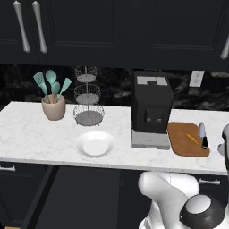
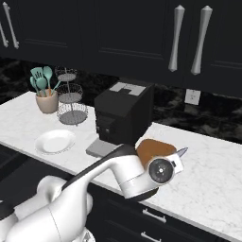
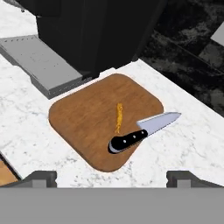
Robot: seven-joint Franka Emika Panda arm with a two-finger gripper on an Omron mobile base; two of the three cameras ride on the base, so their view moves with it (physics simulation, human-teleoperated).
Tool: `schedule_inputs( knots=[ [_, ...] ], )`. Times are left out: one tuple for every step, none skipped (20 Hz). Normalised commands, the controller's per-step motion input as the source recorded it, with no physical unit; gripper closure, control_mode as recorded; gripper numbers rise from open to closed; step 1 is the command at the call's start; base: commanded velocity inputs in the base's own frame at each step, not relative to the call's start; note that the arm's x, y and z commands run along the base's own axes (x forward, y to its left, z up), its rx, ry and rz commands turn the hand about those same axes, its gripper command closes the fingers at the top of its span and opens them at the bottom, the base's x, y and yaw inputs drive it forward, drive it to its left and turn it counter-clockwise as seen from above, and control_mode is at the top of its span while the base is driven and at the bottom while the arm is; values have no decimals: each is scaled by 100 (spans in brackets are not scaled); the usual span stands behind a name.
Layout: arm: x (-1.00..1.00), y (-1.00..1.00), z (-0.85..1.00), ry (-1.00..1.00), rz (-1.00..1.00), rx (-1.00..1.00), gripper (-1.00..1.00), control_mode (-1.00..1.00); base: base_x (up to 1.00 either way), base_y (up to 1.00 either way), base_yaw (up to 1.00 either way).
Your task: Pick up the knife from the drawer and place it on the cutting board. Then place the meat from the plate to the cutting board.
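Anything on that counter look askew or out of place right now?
One thing: the knife lies at an angle, its black handle on the cutting board and its blade tip hanging past the board's edge over the counter. The meat lies flat on the board. The plate sits bare.

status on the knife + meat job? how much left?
Looks done. The knife lies on the cutting board, blade tip past its edge, and the meat lies on the board beside it. The plate is bare. The gripper is open above the board, holding nothing. Nothing visible remains except backing off.
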Motion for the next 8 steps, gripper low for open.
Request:
schedule_inputs(
  knots=[
    [-25, -24, 73, -2, 0, 0, -100, -100, 0, 0, 0],
    [-20, -28, 70, -1, 0, 0, -100, -100, 0, 0, 0],
    [-14, -30, 66, 0, 0, 0, -100, -100, 0, 0, 0],
    [-9, -28, 62, 0, 0, 0, -100, -100, 0, 0, 0],
    [-11, -21, 54, -2, 0, 0, -100, -100, 0, 0, 0],
    [-11, -17, 45, -5, 0, 0, -100, -100, 0, 0, 0],
    [-9, -16, 39, -3, 0, 0, -100, -100, 0, 0, 0],
    [-12, -17, 34, -4, 0, 0, -100, -100, 0, 0, 0]
  ],
)
